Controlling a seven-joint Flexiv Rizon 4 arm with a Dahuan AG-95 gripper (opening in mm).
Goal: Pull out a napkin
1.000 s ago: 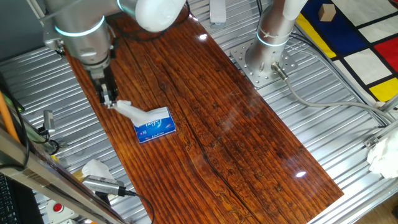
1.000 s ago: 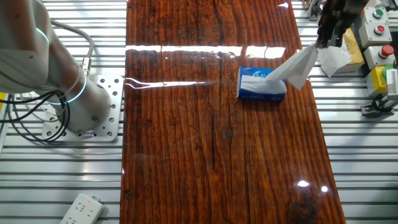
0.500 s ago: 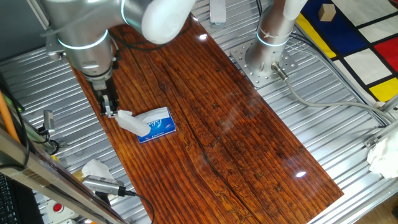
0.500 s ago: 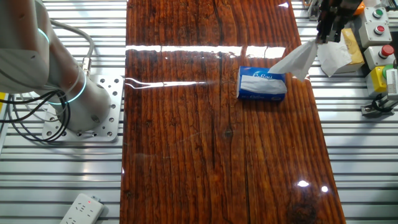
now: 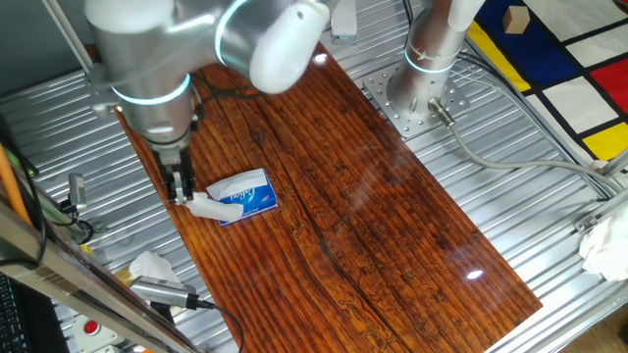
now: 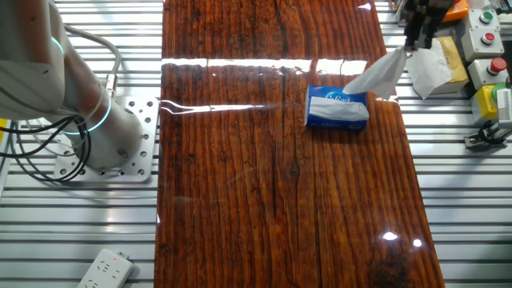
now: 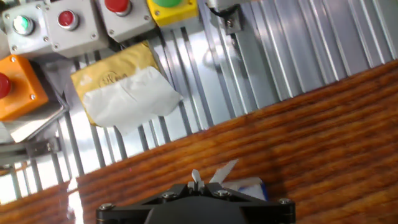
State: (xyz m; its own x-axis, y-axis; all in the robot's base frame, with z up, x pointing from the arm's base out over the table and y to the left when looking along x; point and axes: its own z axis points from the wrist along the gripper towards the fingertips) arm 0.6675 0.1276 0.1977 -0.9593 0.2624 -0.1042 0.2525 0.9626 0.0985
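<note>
A: Fixed views? One high, oblique, off a wooden tabletop [image 5: 392, 206] corner; the other overhead

B: Both share the blue tissue pack [image 5: 243, 196]. Hand camera: close, facing down over the tabletop edge and button boxes [image 7: 62, 25]

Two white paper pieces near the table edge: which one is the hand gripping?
The hand grips the napkin pulled free of the blue pack. The other lies on a yellow-brown tissue pack beyond the table edge.

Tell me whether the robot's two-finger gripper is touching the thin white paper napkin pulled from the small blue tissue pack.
Touching. The other fixed view shows the gripper pinching the corner of the thin white paper napkin, which hangs free of the small blue tissue pack.
</note>
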